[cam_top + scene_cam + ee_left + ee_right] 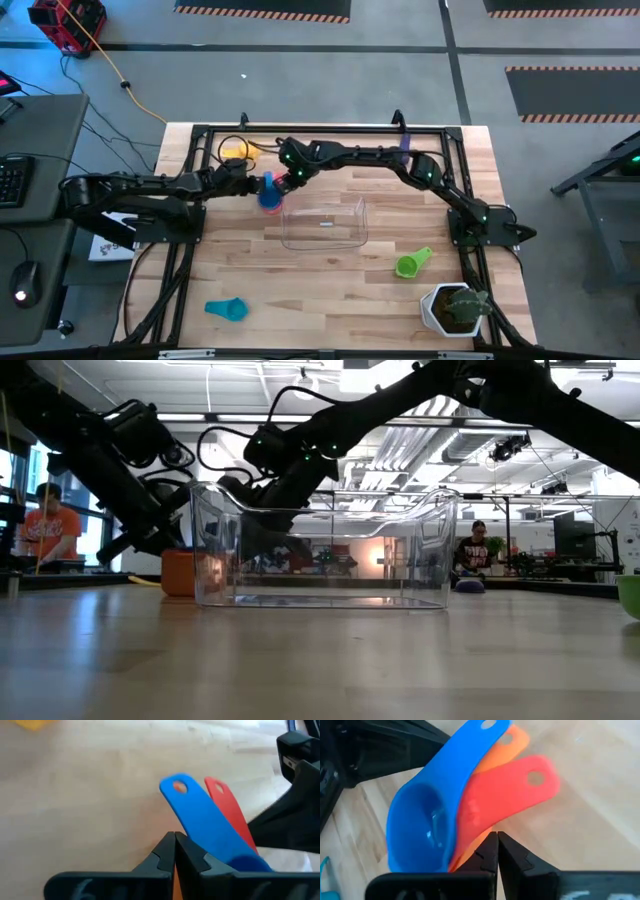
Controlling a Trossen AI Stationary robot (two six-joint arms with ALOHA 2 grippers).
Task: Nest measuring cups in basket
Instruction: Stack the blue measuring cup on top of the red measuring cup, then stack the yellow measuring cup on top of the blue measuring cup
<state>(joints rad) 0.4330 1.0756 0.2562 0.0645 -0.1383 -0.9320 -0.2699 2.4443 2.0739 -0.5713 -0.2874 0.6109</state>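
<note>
A nested stack of measuring cups (270,193), blue in red in orange, sits on the table just left of the clear basket (325,222). In the low view its orange cup (178,573) rests bottom-down beside the basket (320,550). My left gripper (175,847) comes at the stack from the left and my right gripper (496,845) from the far right; both are shut at it. The yellow cup (235,150), green cup (412,263) and light blue cup (227,309) lie apart on the table. The dark blue cup is at the table's far edge. My left gripper is shut at the stack's edge under the base of the blue handle (200,832), slanting down from the table's left. Orange shows in the slit between its fingers; the fingers hide the exact spot. The stack stands on the table. My right gripper is shut at the rim of the stack, where the orange cup's wall (469,854) shows under the red cup (485,815), slanting down from the far right. The three handles fan out beyond the fingertips. The pinched spot is hidden by the fingers.
A white pot with a green plant (455,308) stands at the table's near right corner. The black frame rails (330,128) run along the table's edges. Bare wood lies between the basket and the near edge. People sit in the room beyond the table.
</note>
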